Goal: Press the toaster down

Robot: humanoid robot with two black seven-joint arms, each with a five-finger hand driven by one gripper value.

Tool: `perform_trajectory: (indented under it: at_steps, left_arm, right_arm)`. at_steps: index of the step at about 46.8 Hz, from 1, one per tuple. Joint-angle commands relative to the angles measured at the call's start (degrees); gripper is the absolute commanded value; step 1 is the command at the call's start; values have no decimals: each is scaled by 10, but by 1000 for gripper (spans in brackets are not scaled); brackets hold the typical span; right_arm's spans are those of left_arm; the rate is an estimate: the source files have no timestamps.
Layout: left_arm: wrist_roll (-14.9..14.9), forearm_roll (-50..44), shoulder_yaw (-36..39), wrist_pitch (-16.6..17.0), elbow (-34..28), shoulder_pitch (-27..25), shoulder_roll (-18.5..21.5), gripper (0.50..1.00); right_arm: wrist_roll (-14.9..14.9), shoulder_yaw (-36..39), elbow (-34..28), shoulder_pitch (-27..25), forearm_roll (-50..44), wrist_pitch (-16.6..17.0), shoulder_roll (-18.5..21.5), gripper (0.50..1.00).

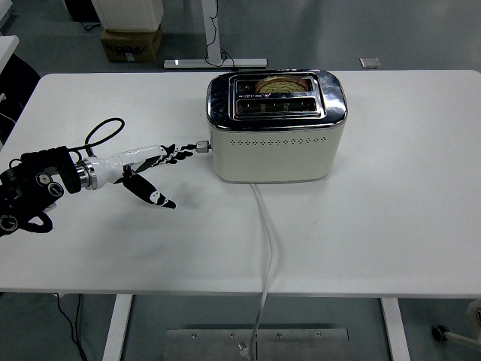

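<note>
A cream toaster [276, 131] with a chrome top stands at the back middle of the white table [391, 226]. A slice of bread [284, 83] sits low in its far slot. The toaster's lever [201, 146] sticks out of its left end. My left hand [158, 169] reaches in from the left, fingers stretched towards the lever, a fingertip still at it, thumb hanging down. It holds nothing.
The toaster's white cord [265, 241] runs from its front over the table's near edge. A cardboard box [131, 41] and a desk leg [214, 45] stand on the floor beyond the table.
</note>
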Motion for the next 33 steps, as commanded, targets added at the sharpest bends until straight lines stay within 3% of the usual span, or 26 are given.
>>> perform_trajectory:
  at_steps: [1,26,33]
  left_arm:
    - [0,0,0,0,2,1,0,1000]
    - [0,-27,-3,1,4,1,7,1000]
    - [0,-76,-3,1,22,-4,20,1000]
  right_arm:
    - [0,0,0,0,0,0,0,1000]
    - [0,0,0,0,0,0,0,998]
    - [0,1,0,0,0,0,0,998]
